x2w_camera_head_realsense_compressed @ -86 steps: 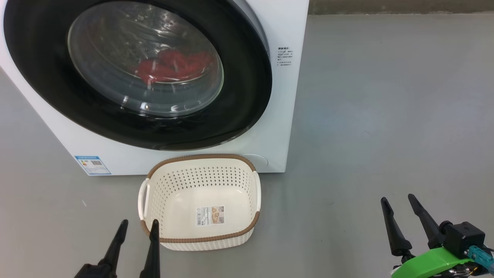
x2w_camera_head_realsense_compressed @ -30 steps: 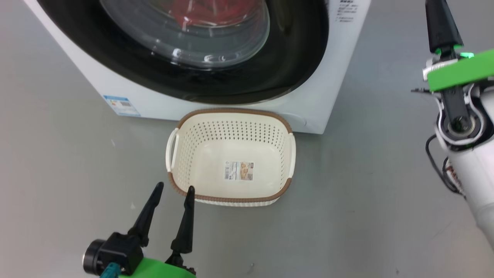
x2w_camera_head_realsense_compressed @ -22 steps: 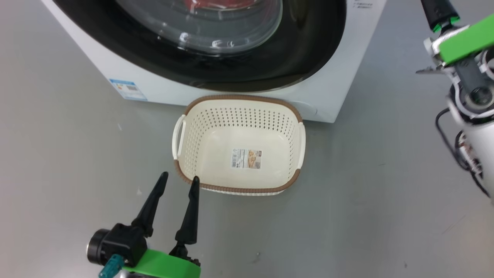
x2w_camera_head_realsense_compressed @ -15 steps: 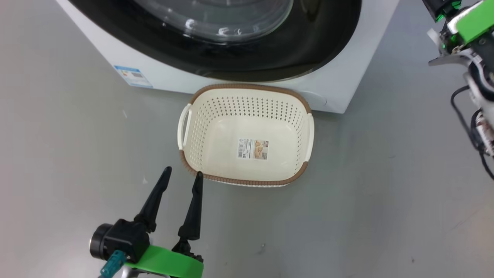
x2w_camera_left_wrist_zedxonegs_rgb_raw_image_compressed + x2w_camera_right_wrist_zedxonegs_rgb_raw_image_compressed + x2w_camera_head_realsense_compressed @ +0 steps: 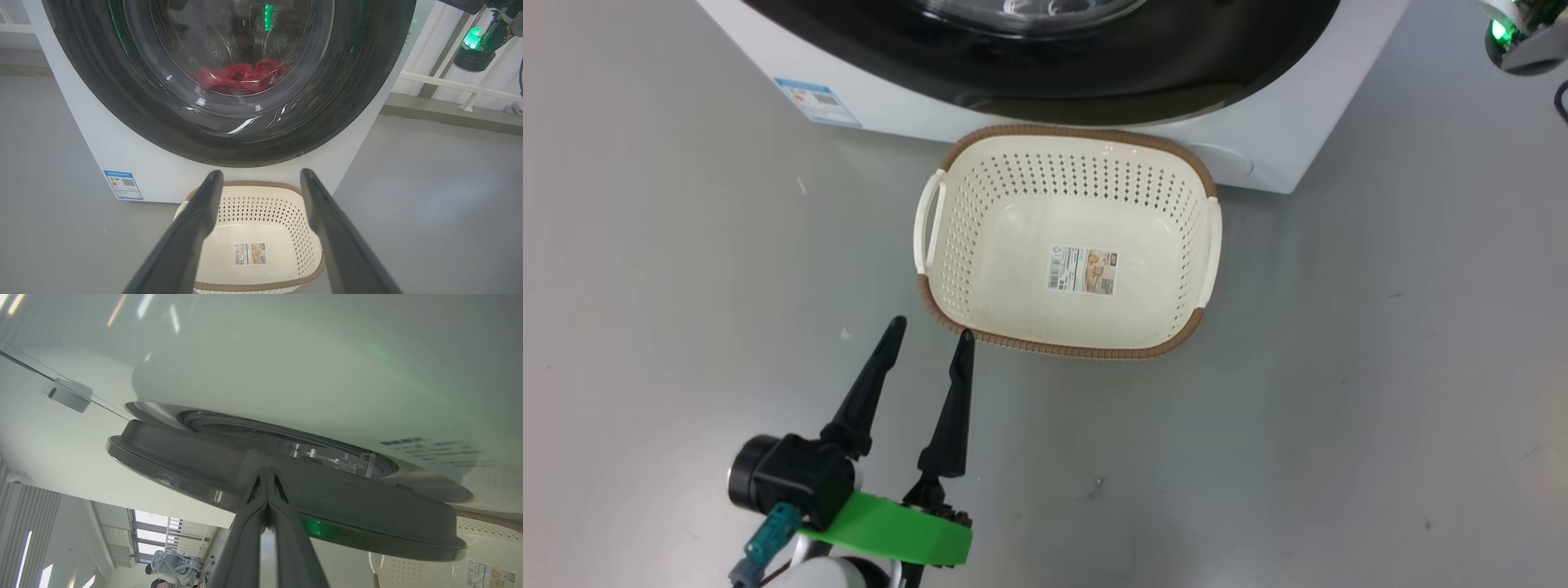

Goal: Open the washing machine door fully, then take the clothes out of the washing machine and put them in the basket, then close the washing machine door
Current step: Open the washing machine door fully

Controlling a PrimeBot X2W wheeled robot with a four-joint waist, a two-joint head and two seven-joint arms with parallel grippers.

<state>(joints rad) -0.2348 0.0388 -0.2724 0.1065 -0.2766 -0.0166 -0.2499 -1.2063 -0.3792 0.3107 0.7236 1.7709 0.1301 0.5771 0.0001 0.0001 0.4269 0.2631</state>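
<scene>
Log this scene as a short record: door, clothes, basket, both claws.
door: over the washer opening, slightly open
clothes: red, inside the drum, seen through the door glass
basket: on the floor before the washer, empty but for a label
left claw: open, empty, by the basket's near left corner
right claw: shut, nothing gripped, tips at the door's edge
</scene>
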